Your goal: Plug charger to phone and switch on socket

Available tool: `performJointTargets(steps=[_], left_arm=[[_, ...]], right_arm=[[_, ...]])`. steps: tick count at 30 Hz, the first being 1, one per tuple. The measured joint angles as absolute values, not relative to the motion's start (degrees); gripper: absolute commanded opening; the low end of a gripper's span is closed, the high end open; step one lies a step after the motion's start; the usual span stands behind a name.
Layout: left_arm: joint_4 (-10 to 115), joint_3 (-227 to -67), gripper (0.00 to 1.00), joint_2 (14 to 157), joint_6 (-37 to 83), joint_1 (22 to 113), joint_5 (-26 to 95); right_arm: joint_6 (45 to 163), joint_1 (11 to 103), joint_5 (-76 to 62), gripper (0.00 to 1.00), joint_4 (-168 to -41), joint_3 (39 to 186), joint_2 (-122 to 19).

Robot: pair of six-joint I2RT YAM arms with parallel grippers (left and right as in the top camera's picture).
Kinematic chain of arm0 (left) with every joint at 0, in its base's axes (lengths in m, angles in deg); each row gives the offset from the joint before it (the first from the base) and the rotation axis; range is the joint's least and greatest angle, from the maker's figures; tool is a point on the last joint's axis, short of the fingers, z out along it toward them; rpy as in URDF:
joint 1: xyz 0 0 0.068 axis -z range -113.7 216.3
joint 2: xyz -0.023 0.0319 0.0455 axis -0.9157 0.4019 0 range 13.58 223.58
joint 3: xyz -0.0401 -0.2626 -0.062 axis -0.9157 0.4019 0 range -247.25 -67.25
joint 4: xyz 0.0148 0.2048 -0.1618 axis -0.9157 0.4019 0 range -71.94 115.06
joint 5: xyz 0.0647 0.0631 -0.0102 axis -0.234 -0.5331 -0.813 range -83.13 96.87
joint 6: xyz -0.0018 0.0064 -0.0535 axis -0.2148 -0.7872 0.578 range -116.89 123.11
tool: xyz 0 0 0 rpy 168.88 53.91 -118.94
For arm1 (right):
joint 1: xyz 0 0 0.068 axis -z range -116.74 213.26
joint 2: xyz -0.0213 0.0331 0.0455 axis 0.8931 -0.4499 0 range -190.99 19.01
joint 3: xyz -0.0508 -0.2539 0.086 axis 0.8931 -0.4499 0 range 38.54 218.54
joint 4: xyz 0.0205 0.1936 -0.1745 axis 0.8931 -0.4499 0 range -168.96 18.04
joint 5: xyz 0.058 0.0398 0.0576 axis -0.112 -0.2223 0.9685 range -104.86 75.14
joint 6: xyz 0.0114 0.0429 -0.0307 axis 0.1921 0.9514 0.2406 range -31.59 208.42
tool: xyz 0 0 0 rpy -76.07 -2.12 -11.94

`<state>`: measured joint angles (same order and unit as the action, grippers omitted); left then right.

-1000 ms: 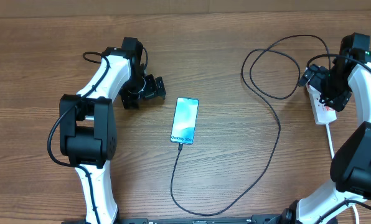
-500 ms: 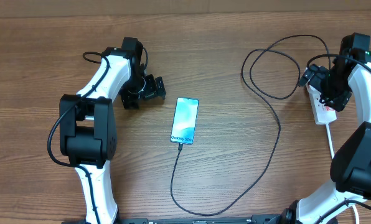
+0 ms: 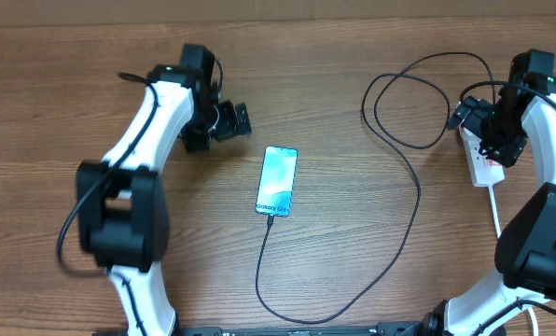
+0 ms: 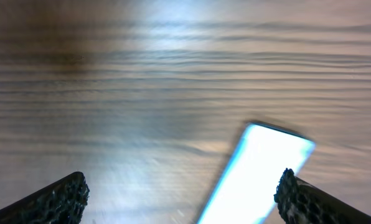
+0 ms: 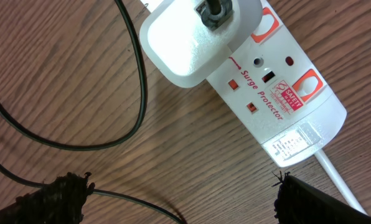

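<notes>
Charger cable (image 3: 258, 275) is plugged into the near end of the phone (image 3: 277, 180), which is laid on the counter (image 3: 353, 112). Just beyond, the left gripper (image 3: 239, 121) is held with jaws wide, empty. The right gripper (image 3: 494, 154) is poised with jaws spread wide over the socket (image 5: 279, 93).

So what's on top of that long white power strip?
A white charger block with a thin black cable sits plugged into the white power strip; the outlet beneath is hidden.

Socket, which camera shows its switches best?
Right wrist: the socket sits close up, red switches and "Surge Protector" lettering clear. Overhead shows only a small, partly covered piece at the right edge. Left wrist does not show it.
</notes>
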<state>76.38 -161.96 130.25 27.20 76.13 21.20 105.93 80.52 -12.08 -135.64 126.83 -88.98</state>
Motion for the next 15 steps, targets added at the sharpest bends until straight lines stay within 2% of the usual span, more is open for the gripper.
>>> performJointTargets(steps=[8, 15], left_arm=[[76.3, -162.0, 1.00, 111.7, 27.2, 77.5, 21.2], [77.1, -162.0, 0.99, 105.0, 27.1, 77.6, 21.0]], right_arm=[[105.9, 80.5, -12.1, 1.00, -135.6, 126.8, -89.0], [105.9, 80.5, -12.1, 1.00, -135.7, 126.8, -89.0]])
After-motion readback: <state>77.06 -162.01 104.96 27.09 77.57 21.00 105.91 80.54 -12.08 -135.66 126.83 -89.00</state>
